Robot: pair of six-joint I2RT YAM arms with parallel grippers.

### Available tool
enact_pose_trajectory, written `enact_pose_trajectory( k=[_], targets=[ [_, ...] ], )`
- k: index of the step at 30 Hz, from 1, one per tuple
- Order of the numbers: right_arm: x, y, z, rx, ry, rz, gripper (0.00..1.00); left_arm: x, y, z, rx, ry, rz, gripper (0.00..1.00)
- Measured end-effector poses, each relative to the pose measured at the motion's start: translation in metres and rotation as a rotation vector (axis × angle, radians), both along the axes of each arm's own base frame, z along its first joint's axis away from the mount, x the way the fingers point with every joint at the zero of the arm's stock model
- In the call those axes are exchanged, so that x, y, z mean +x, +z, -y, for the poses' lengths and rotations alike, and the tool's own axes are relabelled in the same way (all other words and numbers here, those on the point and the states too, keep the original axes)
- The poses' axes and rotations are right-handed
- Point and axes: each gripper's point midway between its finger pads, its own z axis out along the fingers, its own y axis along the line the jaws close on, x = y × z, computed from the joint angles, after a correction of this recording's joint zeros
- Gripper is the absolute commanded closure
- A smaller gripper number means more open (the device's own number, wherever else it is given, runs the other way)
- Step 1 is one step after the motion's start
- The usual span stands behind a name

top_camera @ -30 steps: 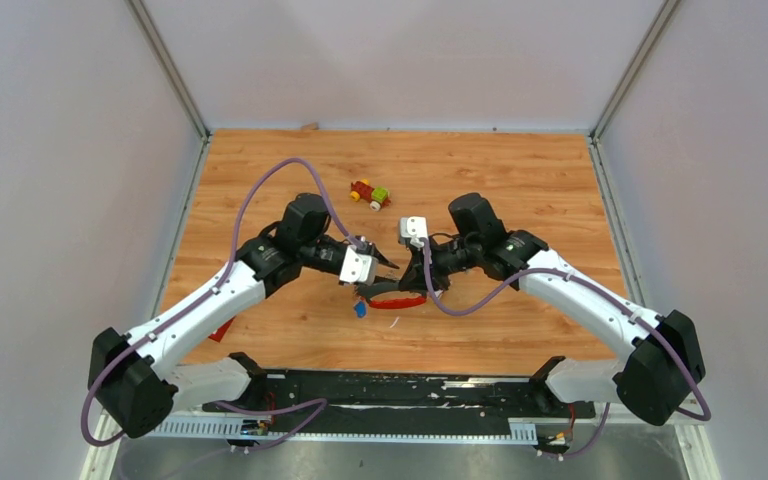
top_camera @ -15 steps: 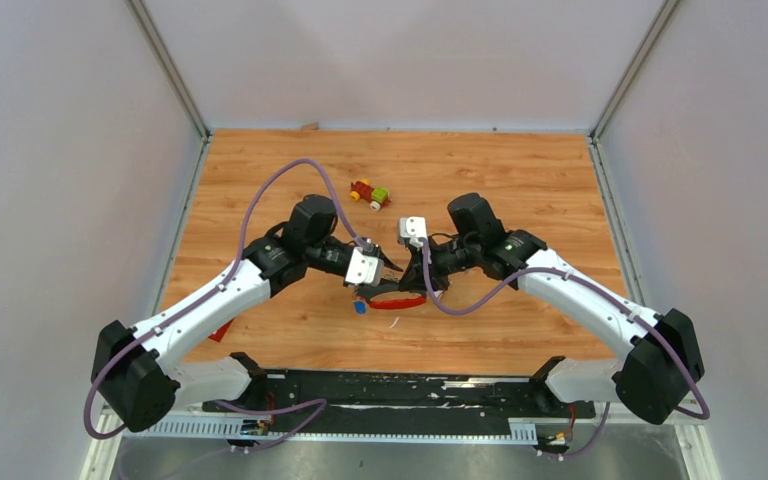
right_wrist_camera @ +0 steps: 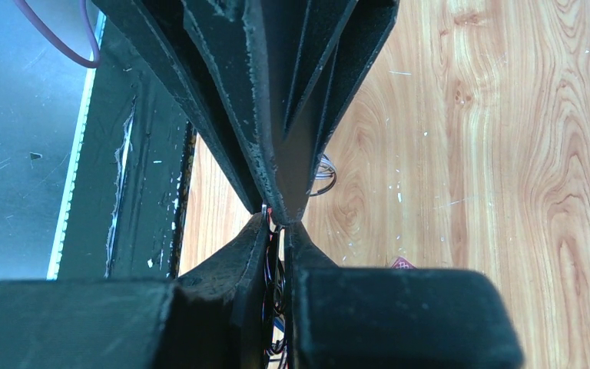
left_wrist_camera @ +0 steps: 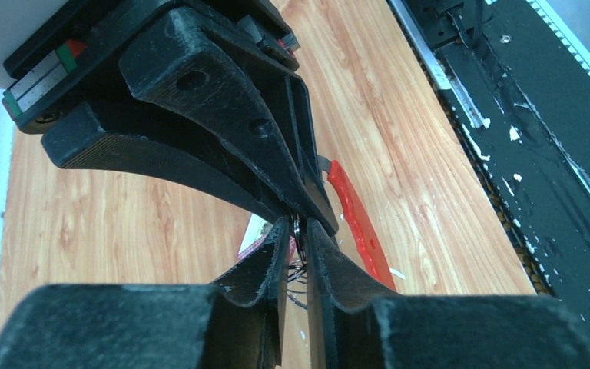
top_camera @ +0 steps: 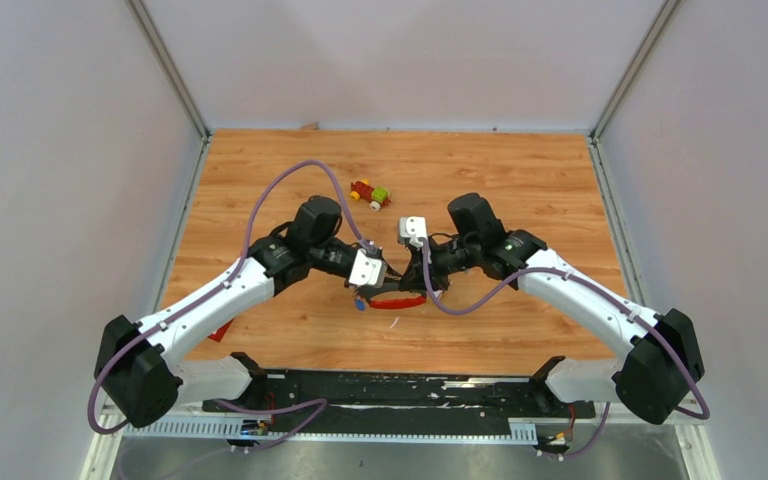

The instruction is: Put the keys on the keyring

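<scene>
Both grippers meet tip to tip above the middle of the table. The keyring [left_wrist_camera: 297,233] is a thin metal coil standing between the fingertips of my left gripper [left_wrist_camera: 298,240], whose jaws stand narrow on it. A separate red-handled thing lies on the table below the tips, and the same red handle [left_wrist_camera: 359,223] lies just right of the jaws in the left wrist view. My right gripper [right_wrist_camera: 278,229] is shut on the ring's wires [right_wrist_camera: 276,265]. A blue-headed key [top_camera: 359,304] shows under the left gripper [top_camera: 388,274]; whether it hangs from the ring I cannot tell. No other keys show.
A red-yellow-green toy car [top_camera: 370,193] stands behind the grippers. A pink foil packet [top_camera: 222,330] lies under the left arm, near the front left. The black base rail [top_camera: 400,390] runs along the near edge.
The left arm has moved slightly right, toward the right gripper, and its jaws have narrowed on the ring. The right arm has stayed put.
</scene>
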Motion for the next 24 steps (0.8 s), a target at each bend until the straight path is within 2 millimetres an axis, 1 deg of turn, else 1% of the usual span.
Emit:
enact_pose_trajectory(
  k=[9, 10, 12, 15, 16, 19, 24],
  targets=[
    [0.0007, -0.0026, -0.0003, -0.005, 0.001, -0.003, 1.00, -0.0025, -0.0024, -0.0012, 0.012, -0.005, -0.006, 0.87],
    [0.0007, -0.0027, -0.0003, -0.006, 0.001, -0.003, 1.00, -0.0025, -0.0022, -0.0012, 0.012, -0.005, -0.006, 0.90],
    [0.0010, -0.0038, -0.0008, -0.008, 0.002, -0.006, 1.00, -0.0022, -0.0022, -0.0014, 0.013, -0.003, -0.007, 0.99],
    [0.0018, -0.0067, -0.0021, -0.015, 0.003, -0.014, 0.99, -0.0016, -0.0036, -0.0023, 0.021, 0.004, -0.010, 1.00],
    [0.0018, -0.0076, -0.0027, -0.018, 0.004, -0.015, 0.95, -0.0015, -0.0044, -0.0027, 0.024, 0.006, -0.012, 1.00],
    [0.0031, -0.0096, -0.0035, -0.028, 0.002, -0.020, 0.77, -0.0010, -0.0061, -0.0042, 0.035, 0.016, -0.015, 1.00],
    [0.0079, -0.0076, -0.0040, -0.043, -0.002, -0.006, 0.60, -0.0021, -0.0002, -0.0081, 0.032, 0.030, 0.003, 1.00]
  ],
)
